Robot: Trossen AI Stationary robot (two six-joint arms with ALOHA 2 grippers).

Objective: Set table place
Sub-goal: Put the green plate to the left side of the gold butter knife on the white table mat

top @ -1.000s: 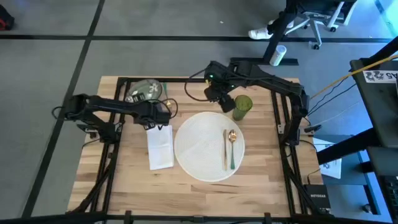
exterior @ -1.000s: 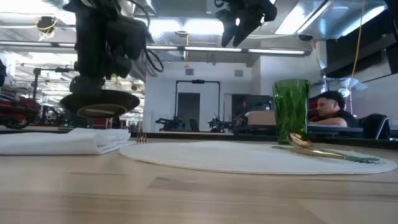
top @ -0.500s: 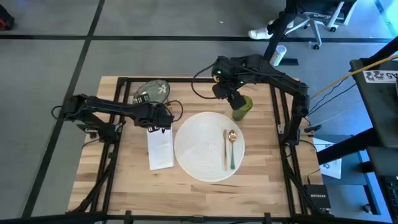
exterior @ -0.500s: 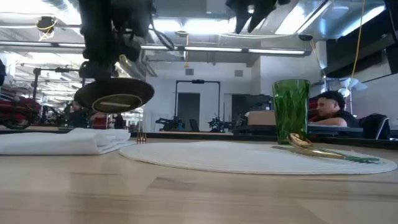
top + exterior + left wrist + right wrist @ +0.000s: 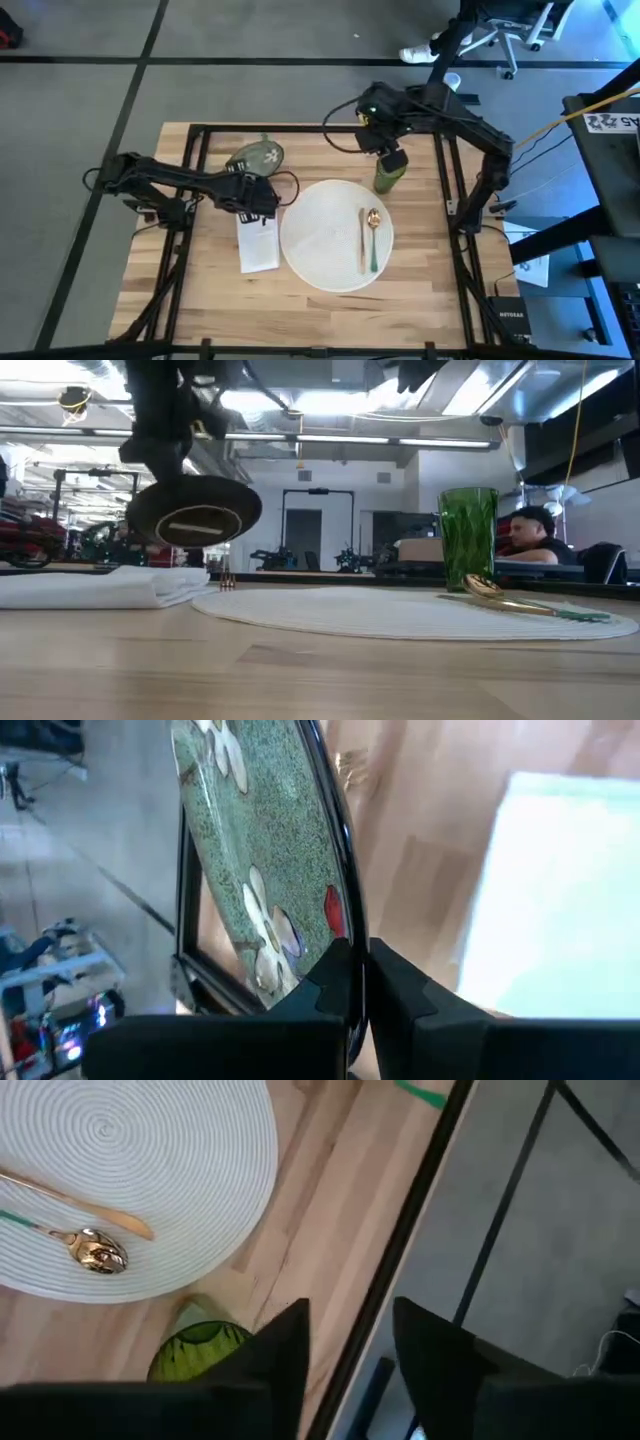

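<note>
A small green flowered dish (image 5: 257, 157) hangs above the table's far left part, just beyond the white napkin's far end, with my left gripper (image 5: 262, 183) shut on it. In the low view the dish (image 5: 195, 510) shows its dark underside. The large round white placemat (image 5: 335, 235) lies at the middle of the table. On it lie a gold knife (image 5: 361, 240) and a gold spoon (image 5: 373, 232). The green tumbler (image 5: 389, 172) stands just beyond the placemat's far right rim. My right gripper (image 5: 388, 148) hovers open above the tumbler, and in the right wrist view (image 5: 350, 1340) nothing is between its fingers. My left gripper pinches the dish's rim (image 5: 338, 920) between its two fingers (image 5: 400, 985), one on the flowered face and one on the underside. The dish is lifted clear of the table and tilted steeply, its underside (image 5: 195, 520) turned toward the table's near edge.
Black frame bars (image 5: 250, 128) run along the table's far edge and down both sides. Bare wood (image 5: 330, 310) lies between the placemat and the near edge. A person sits beyond the table behind the tumbler (image 5: 530, 535).
My left gripper has carried the dish toward the table's right and a little toward the near edge. The dish has tipped further, so that its underside faces the near edge. My right gripper has risen and gone toward the table's right, to above the tumbler.
</note>
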